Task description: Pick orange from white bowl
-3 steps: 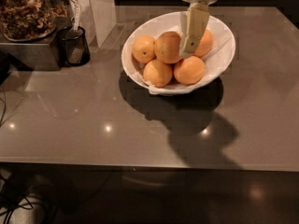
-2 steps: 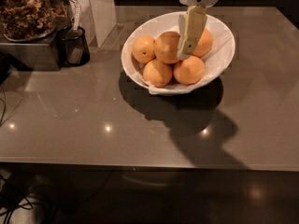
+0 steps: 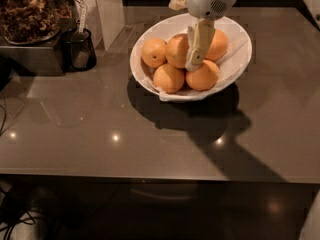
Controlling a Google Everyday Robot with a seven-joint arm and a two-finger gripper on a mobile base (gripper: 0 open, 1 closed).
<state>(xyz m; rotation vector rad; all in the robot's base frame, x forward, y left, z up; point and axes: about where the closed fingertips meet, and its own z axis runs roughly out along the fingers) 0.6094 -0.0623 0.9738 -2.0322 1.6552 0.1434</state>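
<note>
The white bowl (image 3: 235, 66) stands at the back middle of the grey table and holds several oranges. The orange (image 3: 177, 50), large and plain, lies in the bowl's middle. Left of it is a smaller orange (image 3: 153, 52) with a dark stem dot. My gripper (image 3: 194, 64) comes down from the top edge into the bowl. Its tip sits right beside the large orange, between it and the two oranges on the right (image 3: 217, 44) (image 3: 202, 76). A further orange (image 3: 168, 78) lies at the front left of the bowl.
A small dark cup (image 3: 79, 49) with a utensil stands left of the bowl. Beside it is a metal tray (image 3: 30, 59) of brown food. A white upright box (image 3: 107, 9) stands at the back. The table's front edge (image 3: 150, 176) runs across the lower part of the view.
My gripper has sunk a little lower and to the left, deeper among the oranges. The bowl and oranges have not moved.
</note>
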